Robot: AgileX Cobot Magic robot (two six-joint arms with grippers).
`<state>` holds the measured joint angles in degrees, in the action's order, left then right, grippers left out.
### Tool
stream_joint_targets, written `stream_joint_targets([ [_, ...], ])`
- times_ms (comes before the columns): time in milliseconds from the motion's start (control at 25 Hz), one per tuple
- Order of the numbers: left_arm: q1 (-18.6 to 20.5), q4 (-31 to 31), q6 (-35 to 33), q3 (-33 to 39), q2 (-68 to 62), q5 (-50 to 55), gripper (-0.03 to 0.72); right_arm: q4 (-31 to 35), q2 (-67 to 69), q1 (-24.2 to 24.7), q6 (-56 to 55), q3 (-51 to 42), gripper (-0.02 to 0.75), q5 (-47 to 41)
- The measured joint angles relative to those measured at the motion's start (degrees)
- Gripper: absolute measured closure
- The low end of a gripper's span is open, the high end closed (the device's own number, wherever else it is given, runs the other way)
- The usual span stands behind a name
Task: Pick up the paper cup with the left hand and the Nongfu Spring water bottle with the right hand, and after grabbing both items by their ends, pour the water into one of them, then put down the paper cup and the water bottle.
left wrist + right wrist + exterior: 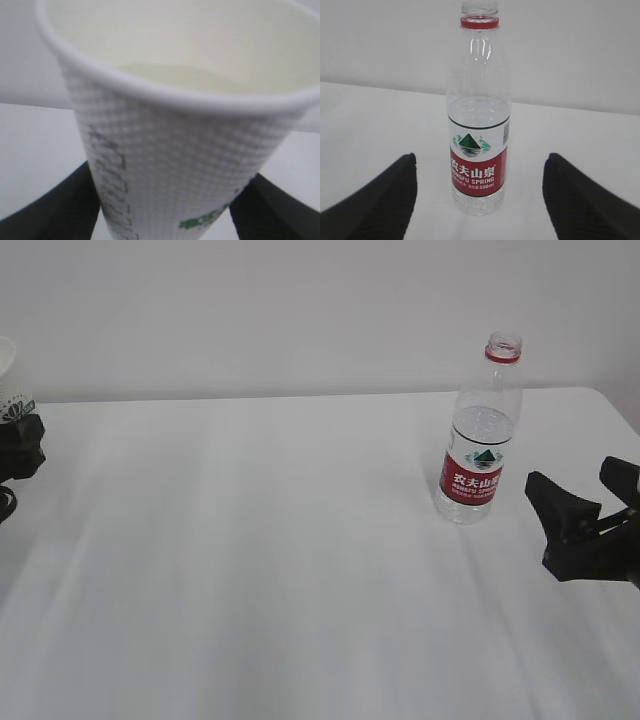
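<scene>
here, bottle (480,435) upright, mouth up, right claw (588,502) spread, left claw (165,210) pinching upright cup (175,125)

Surface: a white table (250,570) is filling the exterior view and running back to a pale wall (250,310).
Standing on it: a clear water bottle (480,435) is sitting upright at the right rear, uncapped, with a red neck ring and red label.
Contents: water (479,115) is reaching to just above the label.
Elsewhere on surface: only soft shadows are showing.
</scene>
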<state>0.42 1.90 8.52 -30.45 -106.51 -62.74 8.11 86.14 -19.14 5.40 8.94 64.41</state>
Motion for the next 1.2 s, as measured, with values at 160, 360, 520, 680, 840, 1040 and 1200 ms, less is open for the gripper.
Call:
stream_joint_targets([
  [160, 0.0, 0.0, 0.0, 0.0, -1.56, 0.11, 0.152, -0.08, 0.0, 0.0, 0.0, 0.0, 0.145, -0.54],
  [360, 0.0, -0.21, 0.0, 0.0, -2.43, -0.1, 0.16, -0.21, 0.0, 0.0, 0.0, 0.0, 0.144, -0.61],
  [520, 0.0, -0.21, 0.0, 0.0, -2.43, -0.33, 0.161, -0.21, 0.0, 0.0, 0.0, 0.0, 0.144, -0.66],
  [680, 0.0, -0.58, 0.0, 0.0, -2.43, -0.45, 0.162, -0.21, 0.0, 0.0, 0.0, 0.0, 0.144, -0.75],
  [840, 0.0, -0.94, 0.0, 0.0, -2.43, -0.54, 0.163, -0.21, 0.0, 0.0, 0.0, 0.0, 0.145, -0.75],
  [1040, 0.0, -1.19, 0.0, 0.0, -4.07, -0.86, 0.163, -0.21, 0.0, 0.0, 0.0, 0.0, 0.145, -0.75],
  [1200, 0.0, -1.9, 0.0, 0.0, -6.42, -0.86, 0.163, -0.24, 0.0, 0.0, 0.0, 0.0, 0.145, -0.89],
])
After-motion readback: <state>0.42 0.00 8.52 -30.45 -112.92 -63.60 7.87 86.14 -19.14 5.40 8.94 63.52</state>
